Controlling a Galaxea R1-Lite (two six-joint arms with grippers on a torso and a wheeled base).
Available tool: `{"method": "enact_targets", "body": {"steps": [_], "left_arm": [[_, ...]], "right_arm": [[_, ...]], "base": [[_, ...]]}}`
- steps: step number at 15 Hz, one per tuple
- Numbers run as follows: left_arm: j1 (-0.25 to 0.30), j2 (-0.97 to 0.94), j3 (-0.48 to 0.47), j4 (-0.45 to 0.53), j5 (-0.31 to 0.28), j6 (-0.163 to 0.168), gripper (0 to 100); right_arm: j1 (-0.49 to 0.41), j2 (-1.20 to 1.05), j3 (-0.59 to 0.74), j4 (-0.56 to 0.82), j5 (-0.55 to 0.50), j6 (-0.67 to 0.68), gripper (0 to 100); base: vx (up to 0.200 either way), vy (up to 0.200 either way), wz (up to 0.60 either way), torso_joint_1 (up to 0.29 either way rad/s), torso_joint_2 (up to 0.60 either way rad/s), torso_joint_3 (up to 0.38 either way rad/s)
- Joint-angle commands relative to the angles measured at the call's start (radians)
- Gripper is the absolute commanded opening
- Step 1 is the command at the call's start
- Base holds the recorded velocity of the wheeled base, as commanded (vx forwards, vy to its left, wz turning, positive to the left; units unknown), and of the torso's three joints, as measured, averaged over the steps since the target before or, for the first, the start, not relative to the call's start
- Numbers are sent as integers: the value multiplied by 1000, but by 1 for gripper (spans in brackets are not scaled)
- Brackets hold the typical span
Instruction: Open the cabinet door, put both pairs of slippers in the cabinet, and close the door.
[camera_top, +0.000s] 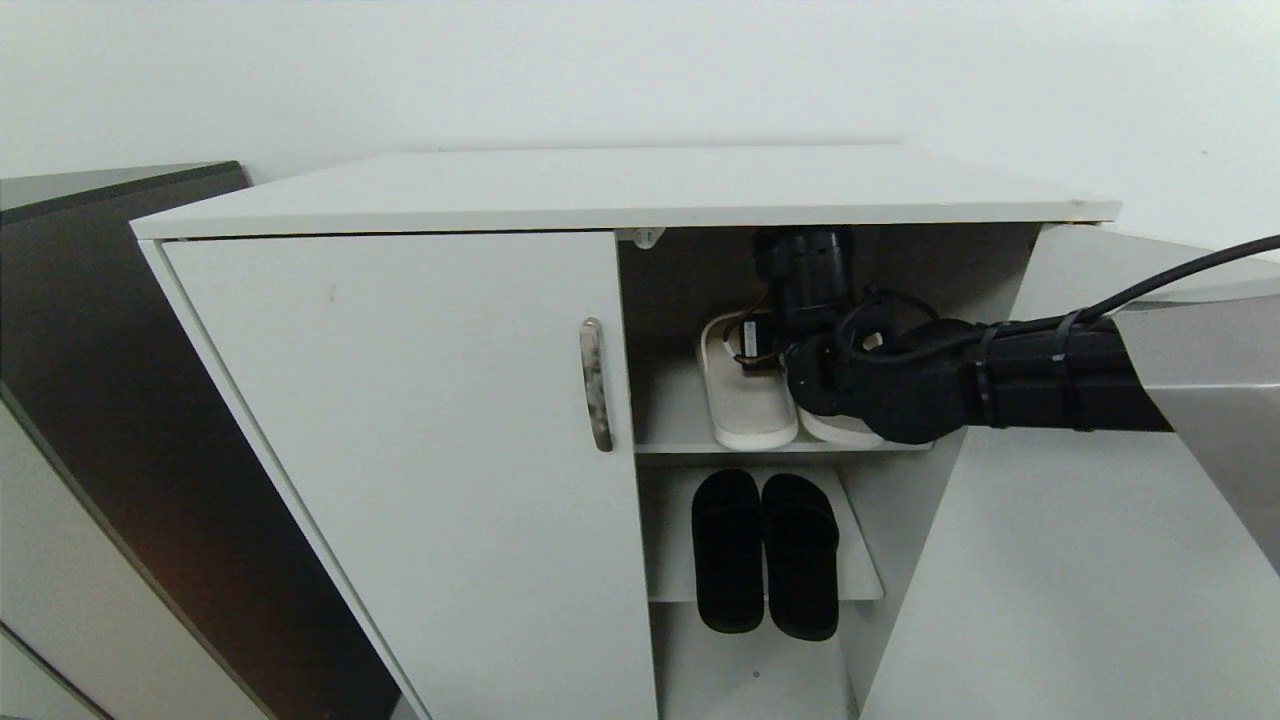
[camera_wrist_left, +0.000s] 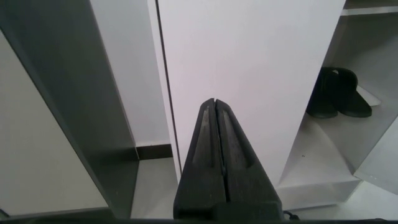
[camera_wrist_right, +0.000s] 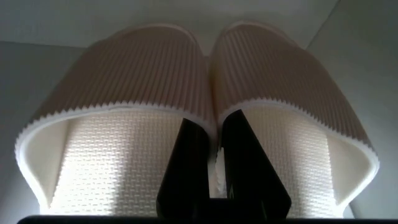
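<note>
Head view: white cabinet (camera_top: 620, 190) beside a dark panel (camera_top: 120, 400). Left door (camera_top: 400, 450) closed, metal handle (camera_top: 595, 385) at its inner edge; right door (camera_top: 1050, 580) swung wide open. On the upper shelf (camera_top: 670, 420), white slippers (camera_top: 745, 395) side by side, toes toward the back. On the lower shelf (camera_top: 865, 580), black slippers (camera_top: 765, 550), also side by side, near ends overhanging the shelf's front edge. Right arm (camera_top: 1000, 385) stretched across the open half into the upper compartment, wrist directly over the white pair.

Left wrist view: left gripper (camera_wrist_left: 214, 102) clamped on nothing, fingers pressed flat together, in front of the closed door. Beyond it, in the open half, the black pair on its shelf.

Right wrist view: right gripper (camera_wrist_right: 216, 134) clenched on the white slippers, one finger tucked under each ribbed strap, the two adjoining inner walls pinched between them.
</note>
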Motion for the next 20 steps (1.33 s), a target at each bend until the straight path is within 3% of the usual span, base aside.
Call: {"method": "enact_targets", "body": {"steps": [1,20], "left_arm": [[0,0,0,0,0,1,0],[0,0,0,0,0,-1,0]], "right_arm": [[-8,38,-25,1,1,0,0],[-8,55,-21,1,7,12,0]], "base": [[0,0,0,0,0,0],[0,0,0,0,0,0]]}}
